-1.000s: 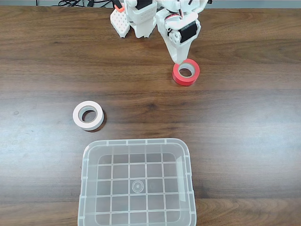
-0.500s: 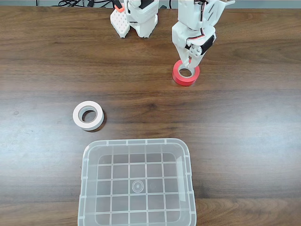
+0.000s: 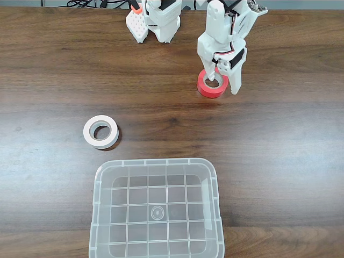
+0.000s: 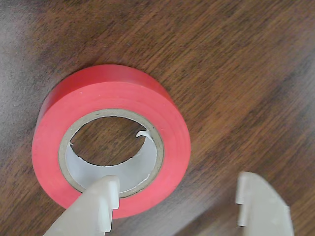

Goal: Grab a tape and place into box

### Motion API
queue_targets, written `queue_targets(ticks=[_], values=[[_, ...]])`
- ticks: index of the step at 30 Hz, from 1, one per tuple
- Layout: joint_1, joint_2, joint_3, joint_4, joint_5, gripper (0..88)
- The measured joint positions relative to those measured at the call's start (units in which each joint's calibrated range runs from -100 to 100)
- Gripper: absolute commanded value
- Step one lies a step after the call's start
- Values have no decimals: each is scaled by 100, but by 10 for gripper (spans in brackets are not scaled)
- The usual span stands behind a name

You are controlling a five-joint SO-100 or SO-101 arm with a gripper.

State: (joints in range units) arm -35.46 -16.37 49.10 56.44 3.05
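The red tape [image 3: 204, 88] lies flat on the wooden table at the back right of the fixed view, with my white gripper [image 3: 224, 84] right above it. The gripper is open and straddles the roll's right wall: one fingertip [image 3: 213, 76] sits over the pale core hole, the other [image 3: 235, 86] stands outside the roll. In the wrist view the tape [image 4: 113, 91] is seen close up; the left finger [image 4: 96, 209] overlaps its near rim and the right finger [image 4: 261, 204] hangs over bare table. The clear box [image 3: 99, 185] stands at the front centre, with nothing in it.
A white roll of tape [image 3: 100, 131] lies flat at the left, between the arm and the box. The arm's white base [image 3: 158, 21] stands at the table's back edge. Bare wood separates the red roll from the box.
The gripper has swung over the red roll and come down on it. Its jaws have spread, so one finger is now over the hole and the other outside the ring.
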Motion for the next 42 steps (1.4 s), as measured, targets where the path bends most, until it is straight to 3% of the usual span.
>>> queue_targets(ticks=[13,18,21,42], values=[[0,770,-9,-356,0,267],[0,938,-9,-458,0,103],[0,946,-9,-492,0,54],[0,954,-496,-288,0,47]])
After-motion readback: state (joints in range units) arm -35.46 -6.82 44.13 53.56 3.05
